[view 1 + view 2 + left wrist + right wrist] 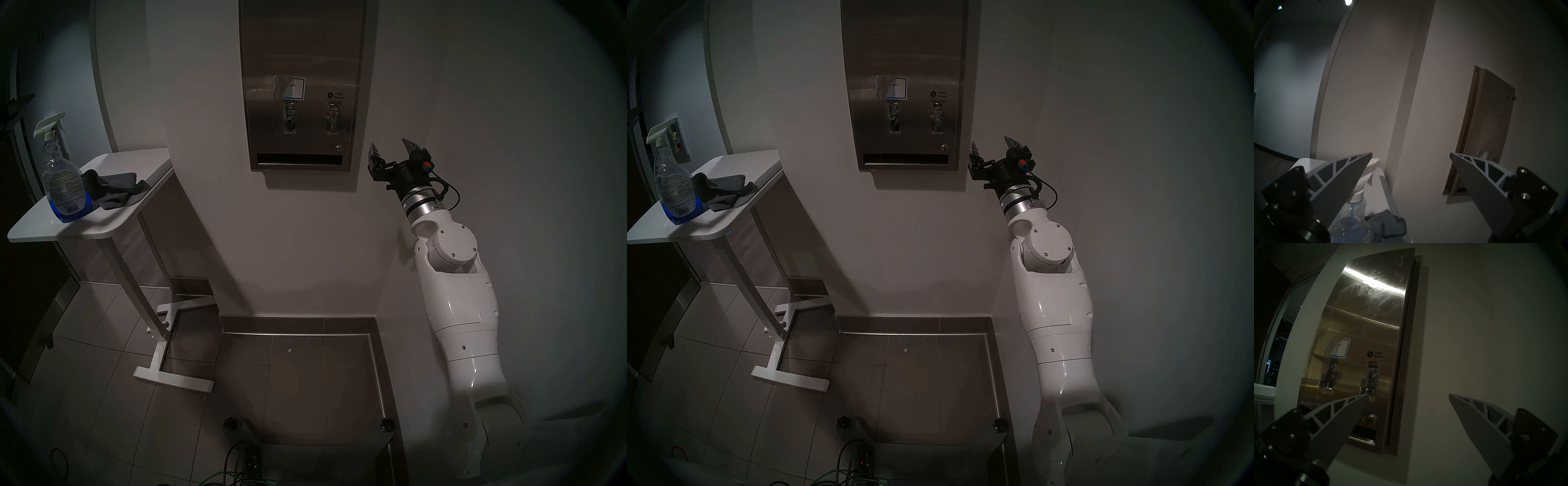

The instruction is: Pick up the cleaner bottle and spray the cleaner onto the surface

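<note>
White wall fills most of the head view; grey tiled floor below. Stainless dispenser front mounted on the wall: 2 knobs, blue-edged sticker, dark slot at its base. White surface on a metal-legged stand sits at left, well apart from the dispenser. Cleaner bottle stands upright on the surface, blue liquid low in it, touching a crumpled grey cloth just beside it. Right pincer spread, empty, just right of the slot. Left pincer spread, empty, above the bottle's white spray head; nothing between them.
</note>
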`<state>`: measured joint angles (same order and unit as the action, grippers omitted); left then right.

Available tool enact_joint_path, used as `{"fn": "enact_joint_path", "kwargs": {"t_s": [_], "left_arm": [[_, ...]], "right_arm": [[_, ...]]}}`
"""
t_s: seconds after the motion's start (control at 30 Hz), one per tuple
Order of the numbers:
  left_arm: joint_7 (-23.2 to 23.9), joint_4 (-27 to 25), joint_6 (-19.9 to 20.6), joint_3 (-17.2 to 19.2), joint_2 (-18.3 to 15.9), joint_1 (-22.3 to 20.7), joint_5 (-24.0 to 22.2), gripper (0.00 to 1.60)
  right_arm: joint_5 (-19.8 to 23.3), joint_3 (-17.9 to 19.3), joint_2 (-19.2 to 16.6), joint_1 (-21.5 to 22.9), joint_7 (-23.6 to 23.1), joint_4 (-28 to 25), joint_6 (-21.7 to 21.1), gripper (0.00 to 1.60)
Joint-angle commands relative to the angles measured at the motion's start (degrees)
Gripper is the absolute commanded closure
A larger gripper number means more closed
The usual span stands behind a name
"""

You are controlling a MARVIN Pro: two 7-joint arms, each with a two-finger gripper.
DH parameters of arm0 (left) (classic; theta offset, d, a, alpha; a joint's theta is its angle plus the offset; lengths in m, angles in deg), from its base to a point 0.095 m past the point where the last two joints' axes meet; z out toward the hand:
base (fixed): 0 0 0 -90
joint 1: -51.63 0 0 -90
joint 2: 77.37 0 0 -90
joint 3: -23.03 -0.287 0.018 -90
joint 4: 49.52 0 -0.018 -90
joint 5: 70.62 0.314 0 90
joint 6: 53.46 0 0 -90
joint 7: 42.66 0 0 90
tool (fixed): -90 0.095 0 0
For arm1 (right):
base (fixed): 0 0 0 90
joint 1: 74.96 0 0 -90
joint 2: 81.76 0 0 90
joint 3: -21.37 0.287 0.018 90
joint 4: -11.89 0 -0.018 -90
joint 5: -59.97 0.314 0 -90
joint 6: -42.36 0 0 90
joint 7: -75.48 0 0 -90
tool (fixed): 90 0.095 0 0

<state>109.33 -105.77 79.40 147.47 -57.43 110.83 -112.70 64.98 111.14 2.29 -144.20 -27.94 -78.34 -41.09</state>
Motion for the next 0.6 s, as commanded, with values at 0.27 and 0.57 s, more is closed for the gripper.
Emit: {"fn": "enact_joint_path", "kwargs": {"t_s": [0.27, 0.57], "left_arm": [[9.53, 7.28, -5.64, -2.76, -8.44, 3.6, 1.88, 0.0], [11.73, 9.43, -8.91, -5.0, -9.29, 6.44, 0.89, 0.0]], "right_arm": [[0.15, -0.14, 0.13, 1.83, -0.15, -2.21, 0.54, 0.0], [0.16, -0.14, 0.12, 1.82, -0.14, -2.23, 0.54, 0.0]]}}
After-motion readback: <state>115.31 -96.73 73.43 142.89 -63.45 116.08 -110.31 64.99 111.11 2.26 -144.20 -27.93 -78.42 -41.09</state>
